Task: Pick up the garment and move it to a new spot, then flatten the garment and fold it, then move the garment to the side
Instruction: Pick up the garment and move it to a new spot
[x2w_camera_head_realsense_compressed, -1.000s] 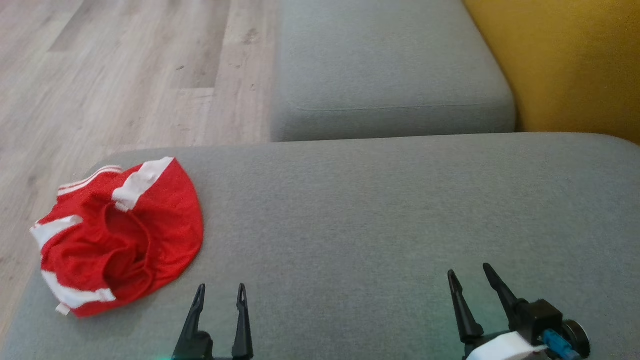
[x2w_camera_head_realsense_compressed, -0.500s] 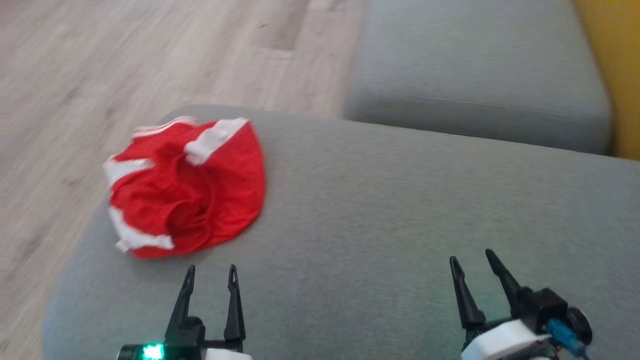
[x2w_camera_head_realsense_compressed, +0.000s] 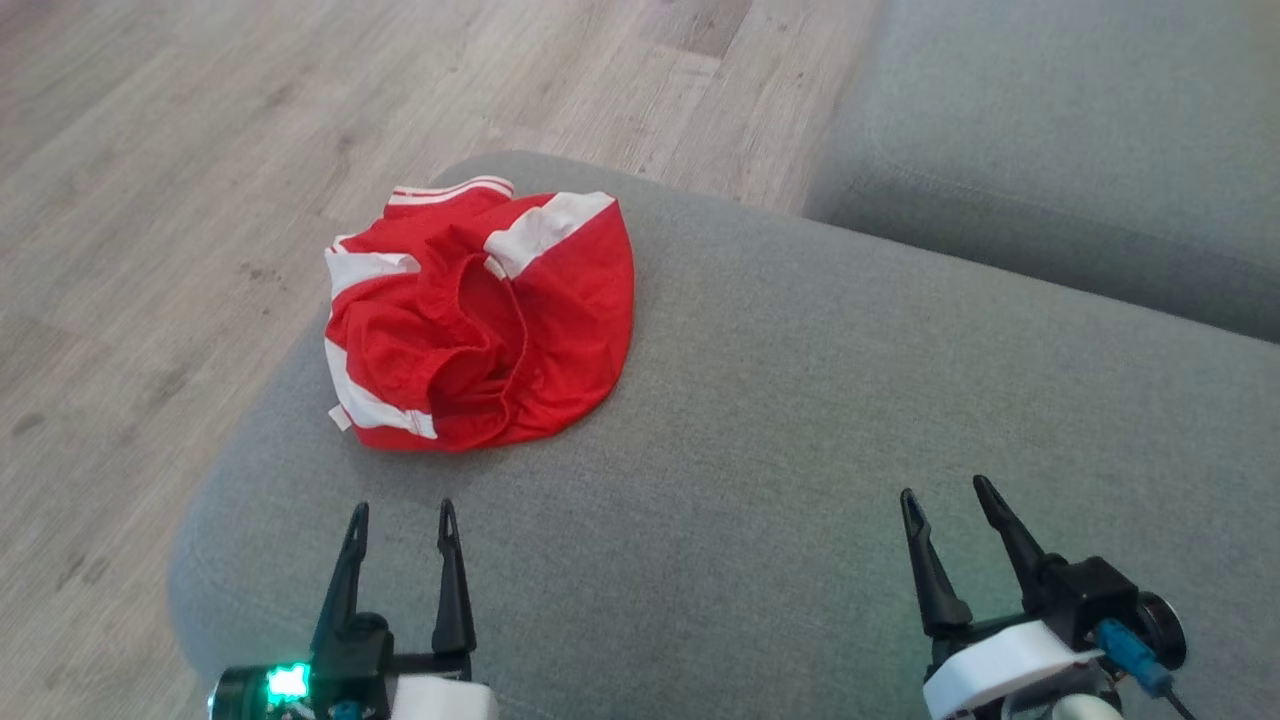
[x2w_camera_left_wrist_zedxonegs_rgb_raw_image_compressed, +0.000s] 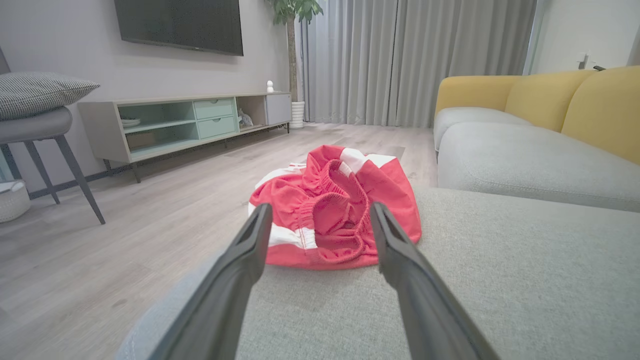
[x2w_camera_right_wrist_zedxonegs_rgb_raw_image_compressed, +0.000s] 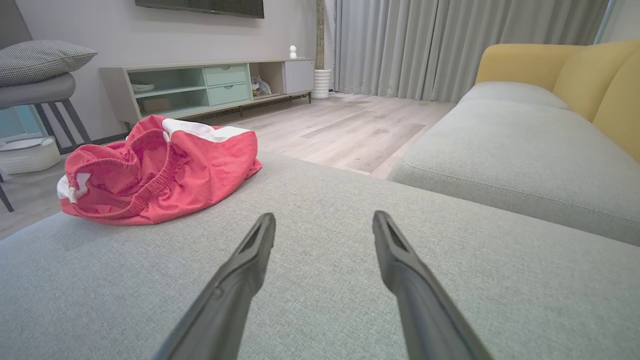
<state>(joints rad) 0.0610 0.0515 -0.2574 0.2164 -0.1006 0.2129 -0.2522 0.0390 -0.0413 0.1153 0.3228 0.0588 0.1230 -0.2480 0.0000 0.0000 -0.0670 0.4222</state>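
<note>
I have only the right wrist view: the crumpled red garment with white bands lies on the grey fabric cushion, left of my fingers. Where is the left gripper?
Observer: The left gripper is open, pointing at the crumpled red garment, just short of it.
Operator: Which part faces it?
Observer: In the left wrist view, the gathered elastic waistband faces that gripper.
Operator: How near is the cushion's edge?
Observer: From above, the garment lies at the grey fabric cushion's far left corner, its striped hem about at the rim.

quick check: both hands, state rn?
Left hand: open, empty, just short of the red shorts.
Right hand: open, empty, above the grey sofa seat.
</note>
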